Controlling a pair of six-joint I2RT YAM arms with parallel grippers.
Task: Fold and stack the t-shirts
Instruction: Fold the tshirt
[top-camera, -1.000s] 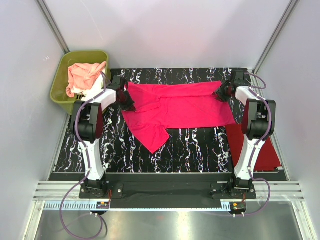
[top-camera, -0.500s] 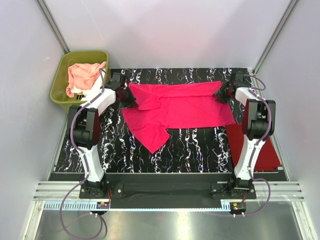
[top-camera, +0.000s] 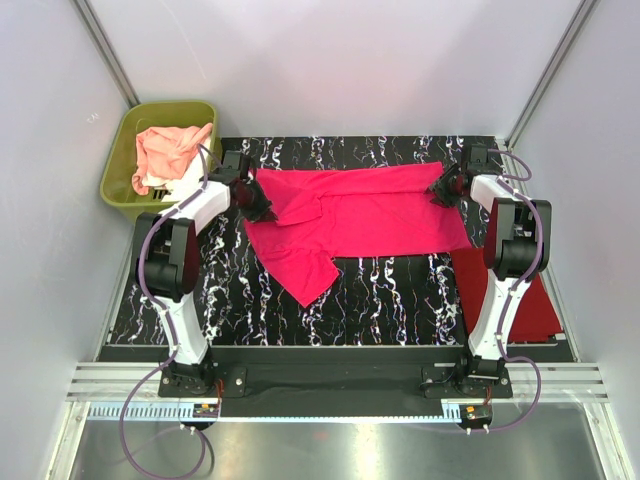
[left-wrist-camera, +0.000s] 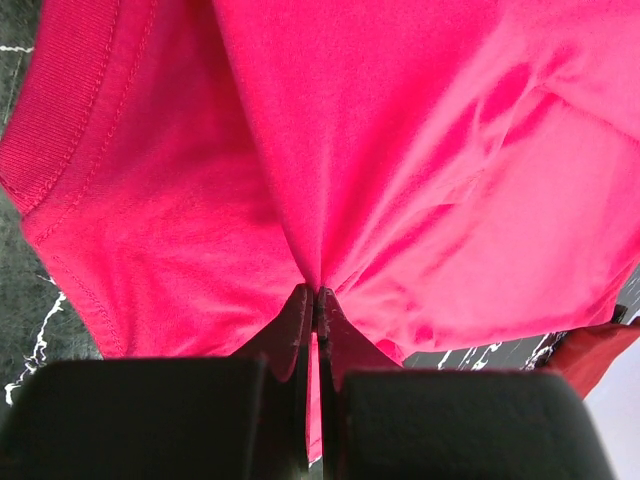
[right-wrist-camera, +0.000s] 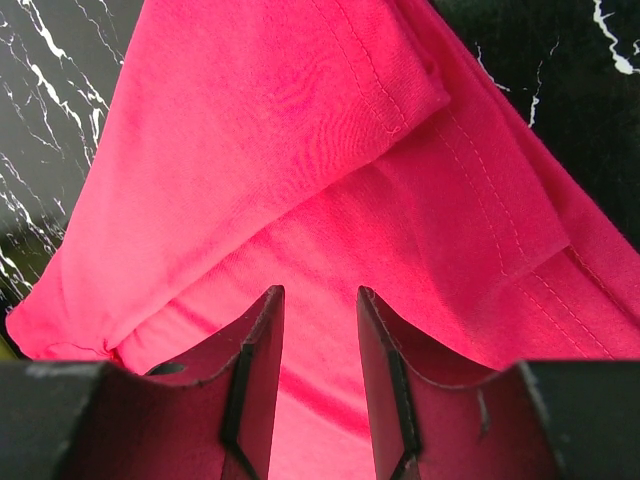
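Since the earlier frame the left arm's elbow has swung outward, and the left gripper (top-camera: 265, 210) has finished closing on the edge of the cloth.

From above, the hot pink t-shirt (top-camera: 360, 215) lies spread on the table (top-camera: 400, 290) between the two grippers, with one at each end. The right gripper (top-camera: 438, 194) is over the opposite edge. The dark red t-shirt (top-camera: 530, 300) lies folded well behind the right gripper, near that arm's base.

In the left wrist view the jaws are pressed together on a pinch of pink cloth, and the ribbed collar (left-wrist-camera: 60, 100) is just to their left.

In the right wrist view the fingers stand partly apart over the shirt's edge, and I see nothing clamped.

I judge that the fold of this shirt is already under way. The next move calls for the left gripper to open.
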